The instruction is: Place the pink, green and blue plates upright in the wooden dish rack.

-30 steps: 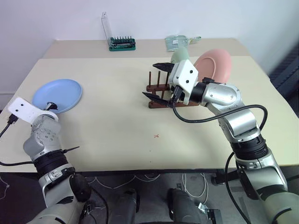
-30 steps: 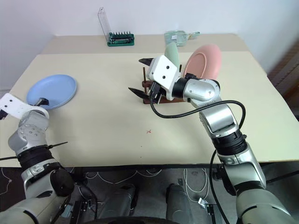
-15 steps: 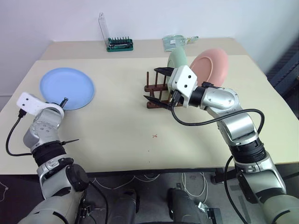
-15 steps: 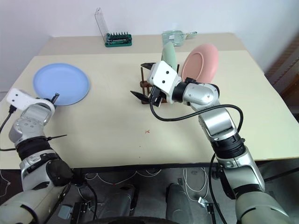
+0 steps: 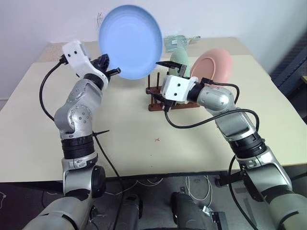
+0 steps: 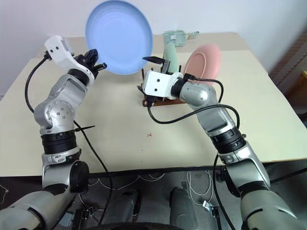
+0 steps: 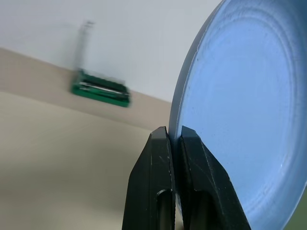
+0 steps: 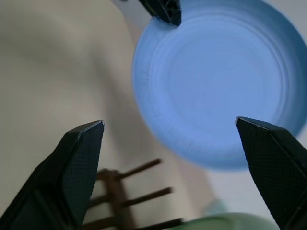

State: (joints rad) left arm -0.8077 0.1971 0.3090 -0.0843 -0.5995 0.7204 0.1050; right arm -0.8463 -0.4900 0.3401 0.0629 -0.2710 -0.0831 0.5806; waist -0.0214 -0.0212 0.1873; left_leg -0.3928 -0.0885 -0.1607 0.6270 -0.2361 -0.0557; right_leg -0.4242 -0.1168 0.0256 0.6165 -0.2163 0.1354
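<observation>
The light blue plate (image 5: pixel 130 40) hangs in the air, face toward me, above and left of the wooden dish rack (image 5: pixel 154 104). My left gripper (image 5: pixel 109 67) is shut on its lower left rim; in the left wrist view both fingers (image 7: pixel 160 158) pinch the blue plate (image 7: pixel 240 110) by its edge. The green plate (image 5: pixel 181 58) and the pink plate (image 5: pixel 211 65) stand upright in the rack's right half. My right gripper (image 5: pixel 164 80) stands open over the rack's left pegs (image 8: pixel 139 196), empty, and points at the blue plate (image 8: pixel 216 86).
A green bit case (image 7: pixel 100 90) with a clear lid stands at the table's back edge, and a clear container (image 5: pixel 178 42) sits behind the rack. A small red mark (image 5: pixel 157 140) is on the tabletop in front of the rack.
My left gripper shut on the blue plate's rim and swung it up off the table, rightward toward the rack, tilting it upright. My right gripper rolled and stayed open by the rack.
</observation>
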